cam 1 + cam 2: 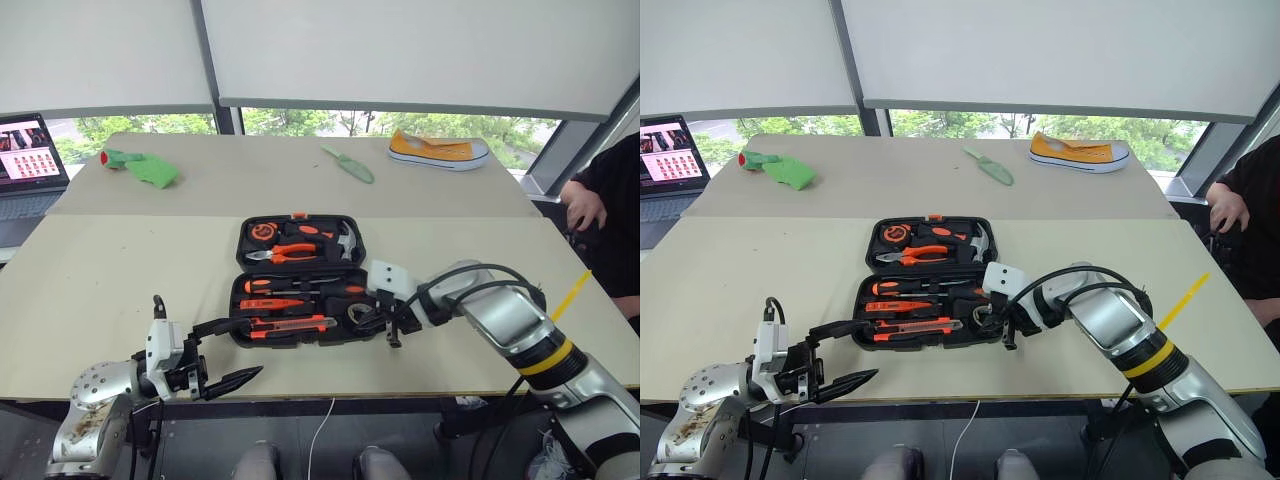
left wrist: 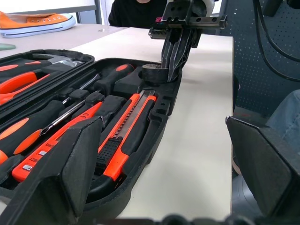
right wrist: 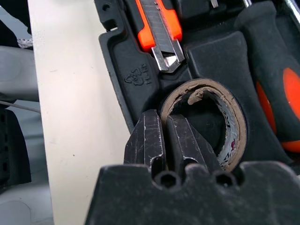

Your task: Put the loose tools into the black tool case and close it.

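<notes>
The black tool case lies open on the near table. Its front half holds two orange-black screwdrivers, a slim orange tester screwdriver and the orange-black utility knife. The dark tape roll sits in the round slot at the case's front right corner. My right gripper points down into that corner, shut on the roll's near wall, one finger inside and one outside. My left gripper is open at the case's front left edge, with nothing between its fingers.
Pliers, a hammer and a tape measure fill the lid half. On the far table lie a green trowel, a yellow shoe and a green object. A laptop is at the left, a seated person at the right.
</notes>
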Available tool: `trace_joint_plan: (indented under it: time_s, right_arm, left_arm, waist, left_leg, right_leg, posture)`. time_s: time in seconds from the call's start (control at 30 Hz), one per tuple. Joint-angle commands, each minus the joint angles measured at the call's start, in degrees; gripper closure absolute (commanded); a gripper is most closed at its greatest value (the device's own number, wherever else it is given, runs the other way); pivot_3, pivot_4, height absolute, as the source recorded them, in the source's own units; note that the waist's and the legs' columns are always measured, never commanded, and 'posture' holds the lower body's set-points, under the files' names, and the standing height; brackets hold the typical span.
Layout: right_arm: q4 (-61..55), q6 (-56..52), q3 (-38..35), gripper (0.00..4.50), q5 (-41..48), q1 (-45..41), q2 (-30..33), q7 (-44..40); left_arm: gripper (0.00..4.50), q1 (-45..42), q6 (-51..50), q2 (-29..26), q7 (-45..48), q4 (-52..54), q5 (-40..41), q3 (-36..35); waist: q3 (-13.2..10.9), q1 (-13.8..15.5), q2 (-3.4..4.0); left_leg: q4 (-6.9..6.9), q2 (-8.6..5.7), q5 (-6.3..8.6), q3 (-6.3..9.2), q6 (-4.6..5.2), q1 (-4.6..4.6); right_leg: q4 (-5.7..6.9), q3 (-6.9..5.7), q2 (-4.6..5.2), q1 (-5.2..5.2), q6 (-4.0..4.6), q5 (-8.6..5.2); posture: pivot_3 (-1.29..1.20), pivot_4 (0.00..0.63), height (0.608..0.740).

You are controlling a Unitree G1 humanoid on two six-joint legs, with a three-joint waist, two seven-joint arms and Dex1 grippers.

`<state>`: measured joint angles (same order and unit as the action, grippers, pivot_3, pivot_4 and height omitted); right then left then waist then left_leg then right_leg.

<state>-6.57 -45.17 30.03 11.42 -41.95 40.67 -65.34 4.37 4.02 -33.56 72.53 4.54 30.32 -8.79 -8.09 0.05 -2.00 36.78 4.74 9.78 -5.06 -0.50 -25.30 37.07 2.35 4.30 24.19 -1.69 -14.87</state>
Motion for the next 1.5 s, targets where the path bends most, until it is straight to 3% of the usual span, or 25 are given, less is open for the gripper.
trace_joint_plan:
  time_s: [0.03, 0.23, 0.43, 0.6, 0.7, 0.83, 0.87, 0.97, 1.13, 1.3, 1.33, 1.5]
  right_arm:
    - [2.27, 0.56, 1.67, 4.08, -2.68, -1.45, -0.17, -0.98]
    - [0.90, -0.40, 2.10, 2.22, -1.81, -3.14, -0.17, -4.51]
    - [-1.23, -1.37, -3.78, 0.17, 3.53, -4.56, 3.14, -10.51]
    - [-0.18, 2.90, -8.51, 0.08, 6.81, -1.87, 4.61, -12.54]
    - [1.27, 6.17, -12.35, 0.08, 7.67, 0.52, 2.46, -10.10]
    - [7.63, 13.47, -18.20, 0.08, 5.33, 2.84, 0.26, -3.75]
    - [10.08, 15.77, -19.10, 0.32, 4.35, 2.89, 0.30, -2.63]
    - [19.66, 24.71, -19.92, 1.00, -0.92, 1.87, -0.35, 3.36]
    - [34.80, 40.06, -18.45, 2.70, -8.73, -1.63, -4.16, 11.29]
    - [49.40, 51.41, -16.72, 4.43, -14.32, -6.50, -9.43, 16.30]
    - [51.42, 52.58, -16.45, 4.50, -14.94, -7.07, -10.07, 16.05]
    - [55.09, 56.10, -16.83, 4.50, -14.35, -7.74, -13.16, 12.35]
  left_arm:
    - [0.00, -0.35, 1.32, 0.07, -0.56, 1.97, -0.37, 0.39]
    - [0.00, -0.01, -0.33, -0.61, -2.39, 4.27, -0.26, -0.13]
    - [0.00, -1.78, -4.12, -2.45, -5.73, 5.87, 0.61, -1.78]
    - [0.00, -2.89, -5.25, -2.74, -7.26, 5.50, 0.66, -2.70]
    - [0.00, -3.66, -6.25, -2.48, -8.70, 5.37, 0.99, -3.50]
    - [0.00, -6.99, -11.39, -2.39, -17.45, 1.90, 1.17, -7.45]
    - [0.00, -7.91, -13.43, -2.88, -20.39, 0.44, 0.09, -8.19]
    - [0.70, -11.99, -19.45, -3.30, -29.70, -4.07, -2.66, -9.70]
    - [2.40, -17.76, -26.21, -3.22, -36.61, -9.07, -6.86, -6.61]
    - [4.18, -23.67, -28.39, -1.62, -34.89, -13.99, -9.78, -0.30]
    - [4.37, -24.66, -27.75, -1.47, -34.34, -15.18, -10.55, 0.65]
    - [4.37, -29.26, -25.52, -1.46, -30.24, -21.07, -13.68, 5.05]
  waist:
    - [0.01, -0.11, -0.01]
    - [0.00, -0.11, -0.01]
    - [-0.02, -0.04, 0.02]
    - [-0.03, -0.12, 0.01]
    - [-0.03, -0.16, 0.00]
    - [-0.07, -0.19, -0.03]
    - [-0.07, -0.20, -0.02]
    - [-0.07, -0.17, -0.03]
    - [-0.15, -0.29, -0.15]
    - [-0.19, -0.90, -0.14]
    - [-0.19, -0.92, -0.14]
    - [-0.20, -0.88, -0.13]
  left_leg:
    - [0.00, 0.01, 0.00, 0.00, 0.00, 0.02]
    - [0.00, 0.02, 0.00, 0.00, -0.01, 0.03]
    - [-0.10, 0.02, 0.03, 0.02, -0.03, -0.01]
    - [-0.10, 0.02, 0.03, 0.01, -0.03, -0.01]
    - [-0.09, 0.02, 0.03, 0.01, -0.03, 0.00]
    - [-0.05, 0.04, 0.02, 0.05, -0.03, 0.00]
    - [-0.04, 0.03, 0.00, 0.07, -0.04, -0.01]
    - [-0.03, 0.01, 0.00, 0.05, -0.04, 0.02]
    - [-0.01, -0.02, -0.01, 0.05, -0.05, 0.02]
    - [-0.05, -0.02, -0.02, 0.06, -0.06, -0.01]
    - [-0.06, -0.02, -0.02, 0.07, -0.06, -0.01]
    - [-0.12, -0.01, -0.02, 0.09, -0.06, -0.01]
  right_leg:
    - [0.00, 0.00, -0.01, -0.01, 0.00, 0.00]
    - [0.02, -0.01, -0.01, 0.00, 0.03, 0.02]
    - [0.01, 0.00, -0.05, 0.04, -0.01, -0.01]
    - [0.00, 0.00, -0.04, 0.04, -0.01, -0.01]
    - [0.01, 0.00, -0.05, 0.04, -0.01, -0.01]
    - [0.05, 0.01, -0.11, 0.02, -0.01, 0.00]
    - [0.05, 0.02, -0.13, 0.03, -0.04, 0.02]
    - [0.03, 0.03, -0.11, -0.03, -0.07, 0.03]
    - [0.03, 0.05, -0.12, -0.05, -0.13, 0.05]
    - [0.04, 0.07, -0.18, -0.02, -0.13, 0.07]
    - [0.04, 0.07, -0.20, -0.02, -0.13, 0.07]
    - [0.05, 0.08, -0.24, -0.02, -0.13, 0.07]
  posture:
    - [0.00, 0.150, 0.740]
    - [0.00, 0.150, 0.740]
    - [0.00, 0.150, 0.740]
    - [0.00, 0.150, 0.740]
    - [0.00, 0.150, 0.740]
    - [0.00, 0.150, 0.740]
    - [0.00, 0.150, 0.740]
    - [0.00, 0.150, 0.740]
    - [0.00, 0.150, 0.740]
    - [0.00, 0.150, 0.740]
    - [0.00, 0.150, 0.740]
    - [0.00, 0.150, 0.740]
